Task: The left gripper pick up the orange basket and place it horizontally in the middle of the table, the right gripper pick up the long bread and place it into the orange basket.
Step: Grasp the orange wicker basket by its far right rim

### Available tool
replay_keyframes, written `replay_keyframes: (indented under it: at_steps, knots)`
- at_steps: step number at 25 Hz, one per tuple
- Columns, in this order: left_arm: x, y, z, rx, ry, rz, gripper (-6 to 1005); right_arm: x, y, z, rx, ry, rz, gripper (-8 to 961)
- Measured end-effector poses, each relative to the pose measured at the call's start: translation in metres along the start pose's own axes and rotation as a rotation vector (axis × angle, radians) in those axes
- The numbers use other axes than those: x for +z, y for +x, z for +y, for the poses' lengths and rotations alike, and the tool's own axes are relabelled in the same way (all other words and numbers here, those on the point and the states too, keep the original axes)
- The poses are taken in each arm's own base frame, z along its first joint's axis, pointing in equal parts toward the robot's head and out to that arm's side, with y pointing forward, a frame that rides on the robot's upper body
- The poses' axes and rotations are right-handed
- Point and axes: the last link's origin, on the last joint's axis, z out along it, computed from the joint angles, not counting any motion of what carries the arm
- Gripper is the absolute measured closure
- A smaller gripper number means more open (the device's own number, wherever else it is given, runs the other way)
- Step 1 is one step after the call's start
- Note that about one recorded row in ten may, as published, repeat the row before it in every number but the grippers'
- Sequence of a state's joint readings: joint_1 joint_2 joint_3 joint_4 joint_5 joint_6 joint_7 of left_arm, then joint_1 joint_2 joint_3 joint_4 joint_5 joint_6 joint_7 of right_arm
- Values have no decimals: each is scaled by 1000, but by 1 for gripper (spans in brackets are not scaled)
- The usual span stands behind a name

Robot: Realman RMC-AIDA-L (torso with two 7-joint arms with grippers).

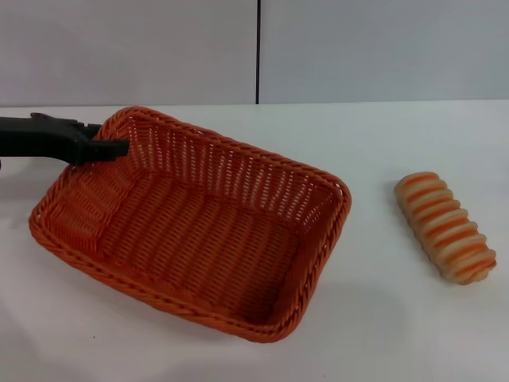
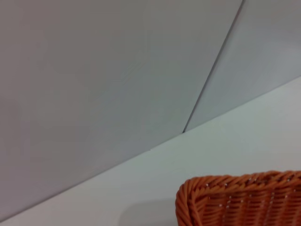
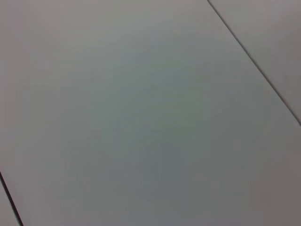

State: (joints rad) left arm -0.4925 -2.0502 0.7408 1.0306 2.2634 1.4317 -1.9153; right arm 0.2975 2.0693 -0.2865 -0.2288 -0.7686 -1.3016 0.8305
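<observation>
Head view: orange basket (image 1: 191,231) sits on the white table (image 1: 382,334), left of centre, turned at a slant so its long side runs from far-left to near-right. Rectangular, woven wicker-style strands, a braided rim all round, sloped walls, flat ribbed floor. Nothing inside it.

Left gripper (image 1: 107,148) comes in from the left edge, a black blocky arm ending in a dark tip at the basket's far-left corner, right at the braided rim. The tip overlaps the inner wall there. Whether the jaws are clamped on the rim or loose: cannot tell from this angle; only one dark tip shows.

Long bread (image 1: 445,228) lies on the table to the right of the basket, well apart from it, flat on its side, its long axis slanting from far-left to near-right. Small rounded tan loaf, ridged crosswise, with orange and cream stripes alternating along its length. Nothing touches it.

Left wrist view: one rounded corner of the basket (image 2: 240,200), braided rim and vertical weave clear, on the pale tabletop, with a grey wall (image 2: 94,84) and a dark panel seam behind.

Right wrist view: only plain grey panels with thin dark seams. Right gripper not visible in any view.
</observation>
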Motion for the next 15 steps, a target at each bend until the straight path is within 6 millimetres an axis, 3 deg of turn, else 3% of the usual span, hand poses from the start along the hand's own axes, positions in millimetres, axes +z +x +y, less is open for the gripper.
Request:
replay_keyframes:
  at_steps: [6, 15]
  knots:
    - [3, 1, 0, -4, 12, -56, 519, 1, -1, 0, 3, 3, -9, 357]
    - [6, 5, 2, -13, 7, -66, 735, 2, 0, 0, 8, 9, -6, 357]
